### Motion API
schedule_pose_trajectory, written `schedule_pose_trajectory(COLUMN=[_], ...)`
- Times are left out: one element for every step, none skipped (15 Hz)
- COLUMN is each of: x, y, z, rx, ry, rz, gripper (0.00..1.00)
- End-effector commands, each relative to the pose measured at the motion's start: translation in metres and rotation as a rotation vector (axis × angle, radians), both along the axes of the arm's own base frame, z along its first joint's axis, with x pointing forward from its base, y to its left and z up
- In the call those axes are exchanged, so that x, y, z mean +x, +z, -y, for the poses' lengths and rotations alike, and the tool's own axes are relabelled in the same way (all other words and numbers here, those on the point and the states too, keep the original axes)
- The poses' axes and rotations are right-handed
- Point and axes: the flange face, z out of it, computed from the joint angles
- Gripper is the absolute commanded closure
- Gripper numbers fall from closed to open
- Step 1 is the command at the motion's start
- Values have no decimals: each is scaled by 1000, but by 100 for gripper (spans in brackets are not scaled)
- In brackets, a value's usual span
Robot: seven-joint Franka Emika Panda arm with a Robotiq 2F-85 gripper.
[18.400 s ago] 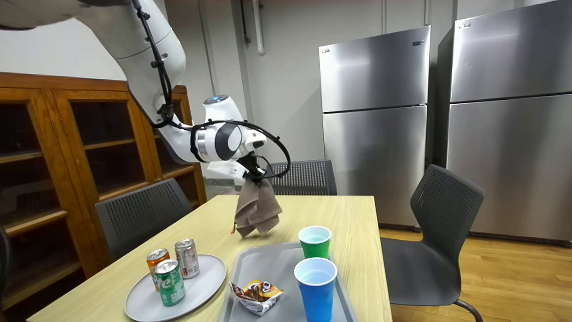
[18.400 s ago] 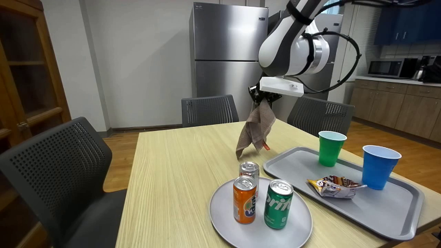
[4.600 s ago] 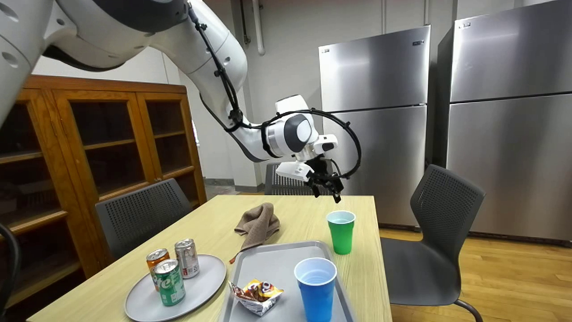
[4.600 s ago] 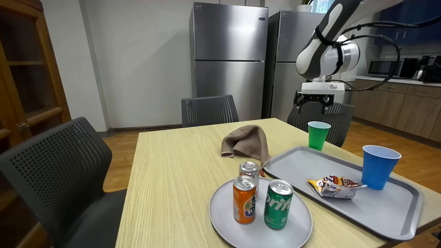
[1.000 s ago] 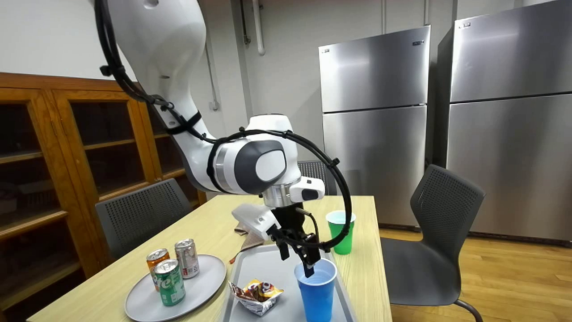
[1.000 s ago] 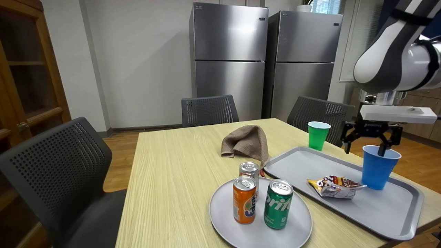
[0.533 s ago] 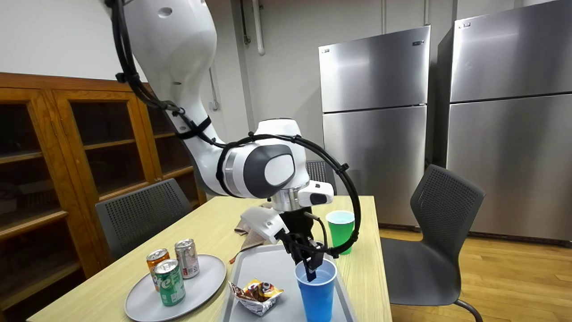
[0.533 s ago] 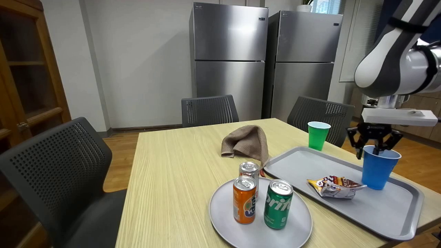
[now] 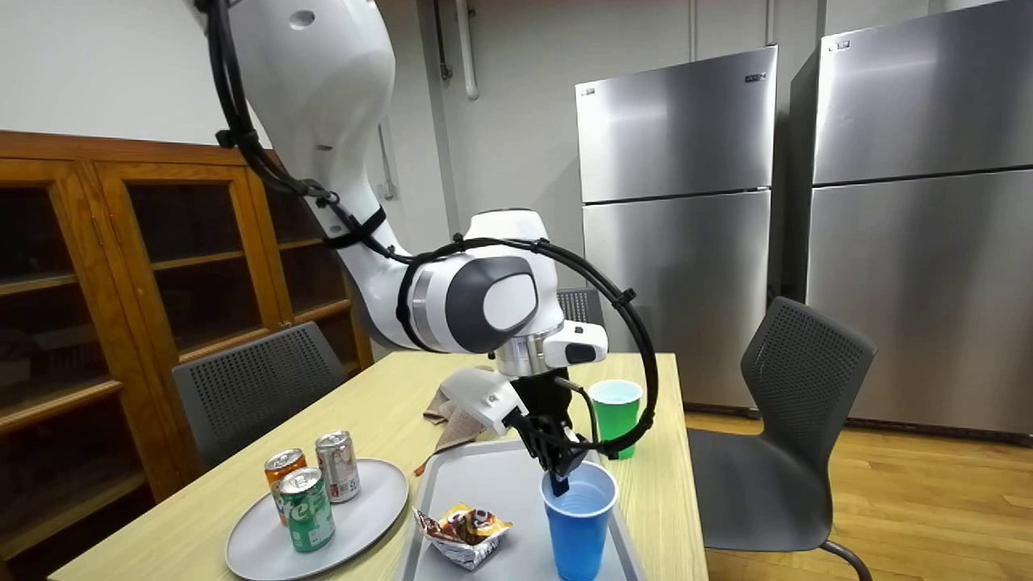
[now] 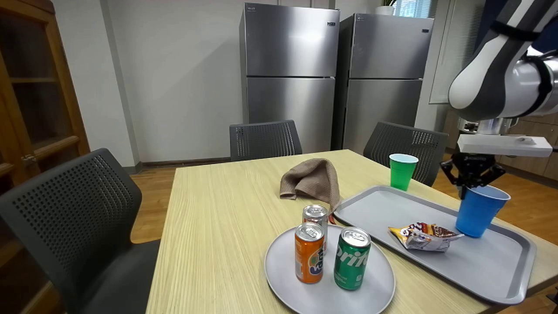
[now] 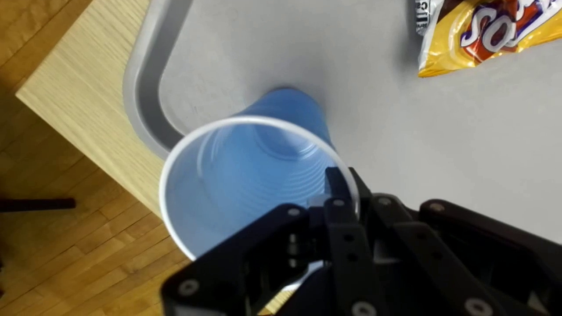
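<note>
A blue cup with a white rim [image 9: 579, 528] stands, slightly tilted, over the tray [image 10: 370, 203]; whether its base touches the tray I cannot tell. My gripper [image 11: 351, 186] is shut on the cup's wall at the rim. One finger is inside the blue cup [image 11: 246, 175], the other outside, as the wrist view shows. In an exterior view the gripper [image 10: 464, 187] meets the cup's far-left rim. Close by, an opened snack bag [image 10: 425, 239] lies on the tray. A green cup [image 10: 402, 172] is upright on the table past the tray's far edge.
A brown cloth [image 10: 311, 179] lies crumpled on the table, its tail by the tray's corner. On a round grey plate [image 10: 283, 270] stand an orange can [image 10: 309, 261], a green can [image 10: 353, 266] and a silver can [image 10: 315, 213]. Chairs surround the table.
My jaws have closed on the blue cup's wall, and the cup has shifted and tilted a little. Longer ago I held the cloth, now on the table; the green cup has left the tray.
</note>
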Motion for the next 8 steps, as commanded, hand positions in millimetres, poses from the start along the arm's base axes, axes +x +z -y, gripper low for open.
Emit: schedule_pose_trajectory(x=[5, 6, 8, 9, 11, 13, 16, 19], y=[19, 23, 28, 32, 36, 40, 44, 47], z=[2, 3, 5, 5, 8, 10, 13, 16], rx=[-11, -11, -10, -4, -11, -13, -18, -25], ry=[3, 2, 1, 0, -5, -8, -11, -13], rz=[28, 36, 44, 49, 61, 72, 82, 93], gripper=[99, 99, 99, 99, 99, 99, 99, 99])
